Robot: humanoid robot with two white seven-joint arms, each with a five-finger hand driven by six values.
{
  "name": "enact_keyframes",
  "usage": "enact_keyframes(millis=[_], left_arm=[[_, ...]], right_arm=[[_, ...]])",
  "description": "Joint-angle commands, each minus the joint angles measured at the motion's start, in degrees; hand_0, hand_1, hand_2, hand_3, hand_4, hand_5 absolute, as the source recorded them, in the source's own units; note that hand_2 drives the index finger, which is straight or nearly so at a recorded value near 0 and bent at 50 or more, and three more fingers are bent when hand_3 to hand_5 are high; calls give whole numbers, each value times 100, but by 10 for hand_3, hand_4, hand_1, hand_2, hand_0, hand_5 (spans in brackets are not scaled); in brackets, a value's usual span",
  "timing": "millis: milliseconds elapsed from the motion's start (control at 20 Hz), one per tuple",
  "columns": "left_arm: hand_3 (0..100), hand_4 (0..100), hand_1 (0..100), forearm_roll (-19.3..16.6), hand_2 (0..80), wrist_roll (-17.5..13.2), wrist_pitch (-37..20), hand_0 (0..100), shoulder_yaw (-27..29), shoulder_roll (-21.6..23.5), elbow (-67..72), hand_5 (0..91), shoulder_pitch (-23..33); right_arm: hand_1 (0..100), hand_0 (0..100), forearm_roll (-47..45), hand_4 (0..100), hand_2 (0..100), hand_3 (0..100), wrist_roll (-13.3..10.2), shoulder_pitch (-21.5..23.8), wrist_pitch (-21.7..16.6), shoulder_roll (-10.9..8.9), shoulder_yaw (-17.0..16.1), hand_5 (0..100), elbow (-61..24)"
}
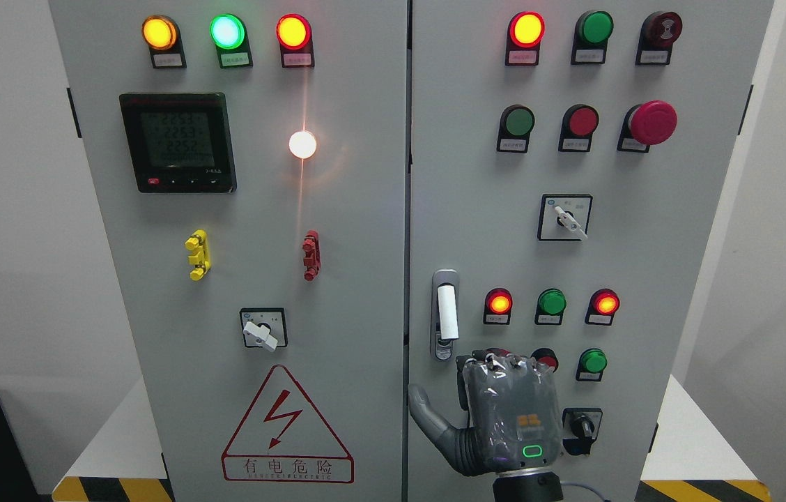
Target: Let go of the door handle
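Item: grey two-door electrical cabinet, front-on, both doors shut.

Door handle: silver vertical swing type w/ white grip, left edge of right door, swung out from its recess at the bottom; keyhole at lower end. Nothing touching it.

Right hand: grey, back of palm to camera, green lit mark near wrist. Arm enters at bottom edge, right of centre. Sits just below handle, apart from it. Thumb splayed out to the left; fingers point up toward the panel, loosely curled at the tips, grasping nothing. Hand partly covers two red buttons in the lower row and part of a black selector switch.

Left door: three lit lamps along top – amber, green, red; digital meter w/ black bezel; bright white lamp mid-door; yellow clip and red clip; white-knob rotary switch; red lightning warning triangle w/ Chinese text.

Right door: top row lit red lamp, green button, dark buzzer; next row green button, red button, red mushroom e-stop; rotary switch w/ white lever; row of red, green, red lamps beside handle; green button lower.

Base: white bench w/ yellow-black hazard stripe on its edge, both sides of cabinet.
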Motion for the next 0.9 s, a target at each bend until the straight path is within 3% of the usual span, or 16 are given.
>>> enact_keyframes(millis=[0, 851], left_arm=[[0, 0, 556, 0, 0, 0, 1, 120, 0, 0, 0, 0, 44], [0, 0, 556, 0, 0, 0, -8, 120, 0, 0, 0, 0, 53]], right_arm=[[355, 223, 1, 982, 948, 1000, 49, -229, 21, 7, -196, 1000, 63], [370, 247, -34, 985, 947, 1000, 180, -633, 56, 42, -275, 1000, 300]])
